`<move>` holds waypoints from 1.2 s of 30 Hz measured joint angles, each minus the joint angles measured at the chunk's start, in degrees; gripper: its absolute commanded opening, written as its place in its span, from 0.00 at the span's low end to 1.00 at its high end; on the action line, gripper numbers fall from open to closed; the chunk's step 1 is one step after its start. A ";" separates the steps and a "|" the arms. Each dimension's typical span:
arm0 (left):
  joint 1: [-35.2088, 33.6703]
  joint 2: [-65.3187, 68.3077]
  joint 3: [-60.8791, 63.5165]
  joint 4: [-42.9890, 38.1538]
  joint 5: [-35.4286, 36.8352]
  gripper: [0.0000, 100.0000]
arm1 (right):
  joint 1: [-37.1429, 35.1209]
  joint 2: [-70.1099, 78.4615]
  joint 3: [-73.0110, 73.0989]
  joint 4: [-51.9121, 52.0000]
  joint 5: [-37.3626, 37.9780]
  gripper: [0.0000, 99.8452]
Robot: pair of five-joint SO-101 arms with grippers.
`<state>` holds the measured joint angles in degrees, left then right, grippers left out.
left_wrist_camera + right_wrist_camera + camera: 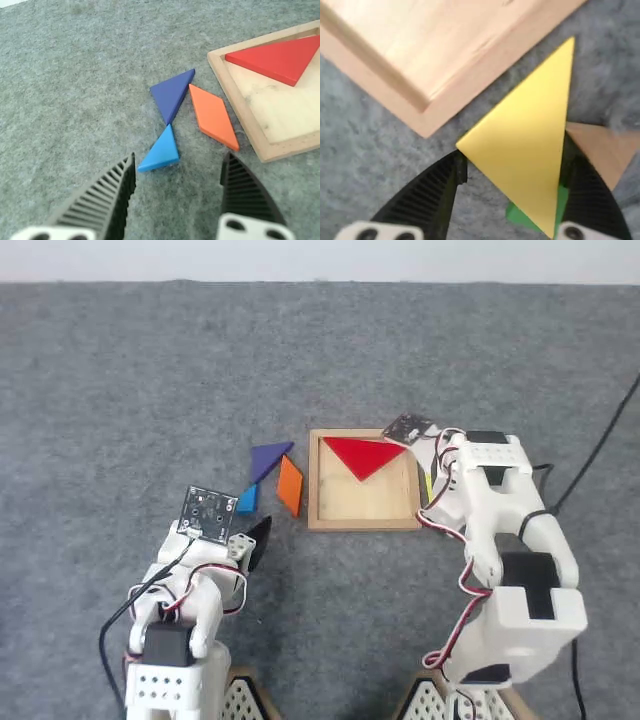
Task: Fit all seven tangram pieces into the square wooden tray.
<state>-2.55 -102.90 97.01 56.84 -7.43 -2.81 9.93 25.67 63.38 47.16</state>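
On the high view, two white arms stand at 6 o'clock of the table. The left gripper [179, 167] hangs low over the carpet with its two jaws apart and nothing between them. At about 12 o'clock from it lies one light blue triangle [161, 150]. Just beyond, tip to tip with it, is one dark blue triangle [171, 94], and one orange parallelogram [212, 116] lies beside them.

The square wooden tray [363, 525] lies at 3 o'clock of these three pieces. It holds one red triangle [362, 455], against its 12 o'clock wall.

At 3 o'clock of the tray, the right gripper [515, 157] is open around one yellow triangle [525, 145]. One green piece [520, 214] and one tan piece [592, 145] lie beneath it.

This makes seven pieces. Grey carpet [150, 390] covers the table, and a white wall [320, 260] runs along its far edge.
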 measured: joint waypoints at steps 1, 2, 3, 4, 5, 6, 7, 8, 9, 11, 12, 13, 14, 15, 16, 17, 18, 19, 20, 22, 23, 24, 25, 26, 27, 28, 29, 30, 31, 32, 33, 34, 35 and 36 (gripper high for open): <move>0.00 0.00 0.00 0.00 0.00 0.27 | -0.09 0.00 0.00 0.00 -0.79 0.20; 0.00 0.00 0.00 0.00 0.00 0.27 | -0.44 0.00 -0.09 0.00 -1.76 0.18; 0.00 0.00 0.00 0.00 0.00 0.27 | -0.79 0.00 -0.26 0.00 -2.73 0.17; 0.00 0.00 0.00 0.00 0.00 0.27 | -1.23 0.00 -0.35 0.00 -3.43 0.16; 0.00 0.00 0.00 0.00 0.00 0.27 | -1.58 0.00 -0.44 0.00 -4.13 0.16; 0.00 0.00 0.00 0.00 0.00 0.27 | -2.02 0.00 -0.44 0.00 -4.84 0.16; 0.00 0.00 0.00 0.00 0.00 0.27 | -2.46 0.00 -0.44 0.00 -5.63 0.16; 0.00 0.00 0.00 0.00 0.00 0.27 | -2.90 0.00 -0.44 0.00 -6.24 0.16; 0.00 0.00 0.00 0.00 0.00 0.27 | -3.34 0.00 -0.44 0.00 -6.95 0.16; 0.00 0.00 0.00 0.00 0.00 0.27 | -3.87 0.00 -0.44 0.00 -7.65 0.16; 0.00 0.00 0.00 0.00 0.00 0.27 | -4.04 0.00 -0.44 0.00 -7.74 0.16; 0.00 0.00 0.00 0.00 0.00 0.27 | -4.04 0.00 -0.44 0.00 -7.91 0.14; 0.00 0.00 0.00 0.00 0.00 0.27 | -4.04 0.00 -0.44 0.00 -8.00 0.12; 0.00 0.00 0.00 0.00 0.00 0.27 | -4.04 0.00 -0.44 0.00 -8.00 0.09; 0.00 0.00 0.00 0.00 0.00 0.27 | -4.04 0.00 -0.44 0.00 -8.00 0.06; 0.00 0.00 0.00 0.00 0.00 0.27 | -4.04 0.00 -0.44 0.00 -8.00 0.05; 0.00 0.00 0.00 0.00 0.00 0.27 | -4.04 0.00 -0.44 0.00 -8.09 0.05; 0.00 0.00 0.00 0.00 0.00 0.27 | -4.04 -0.09 -0.44 0.00 -8.53 0.06; 0.00 0.00 0.00 0.00 0.00 0.27 | -4.04 -0.09 -0.44 0.00 -9.23 0.06; 0.00 0.00 0.00 0.00 0.00 0.27 | -4.04 -0.88 -0.35 -0.97 -11.25 0.06; 0.00 0.00 0.00 0.00 0.00 0.27 | -4.04 -1.76 -0.35 -1.14 -12.22 0.06; 0.00 0.00 0.00 0.00 0.00 0.27 | -4.13 -2.64 -0.35 -1.23 -13.10 0.06; 0.00 0.00 0.00 0.00 0.00 0.27 | -4.22 -3.60 -0.35 -1.32 -14.24 0.06; 0.00 0.00 0.00 0.00 0.00 0.27 | -4.22 -4.48 -0.35 -1.41 -15.65 0.06; 0.00 0.00 0.00 0.00 0.00 0.27 | -4.22 -5.27 -0.35 -1.41 -17.14 0.06; 0.00 0.00 0.00 0.00 0.00 0.27 | -4.22 -6.07 -0.35 -1.41 -18.64 0.06; 0.00 0.00 0.00 0.00 0.00 0.27 | -4.40 -6.68 -0.35 -1.41 -20.04 0.06; 0.00 0.00 0.00 0.00 0.00 0.27 | -4.40 -7.21 -0.35 -1.41 -21.19 0.06; 0.00 0.00 0.00 0.00 0.00 0.27 | -4.48 -7.56 -0.35 -1.05 -22.07 0.06; 0.00 0.00 0.00 0.00 0.00 0.27 | -4.48 -7.74 -0.53 0.26 -22.68 0.06; 0.00 0.00 0.00 0.00 0.00 0.27 | -4.48 -7.74 -1.14 1.67 -23.12 0.06; 0.00 0.00 0.00 0.00 0.00 0.27 | -4.48 -7.74 -2.02 3.34 -23.30 0.06; 0.00 0.00 0.00 0.00 0.00 0.27 | -4.48 -7.74 -3.16 4.92 -23.47 0.06; 0.00 0.00 0.00 0.00 0.00 0.27 | -4.48 -7.74 -4.40 6.15 -23.65 0.06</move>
<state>-2.55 -102.90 97.01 56.84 -7.43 -7.30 2.20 21.27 69.54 23.52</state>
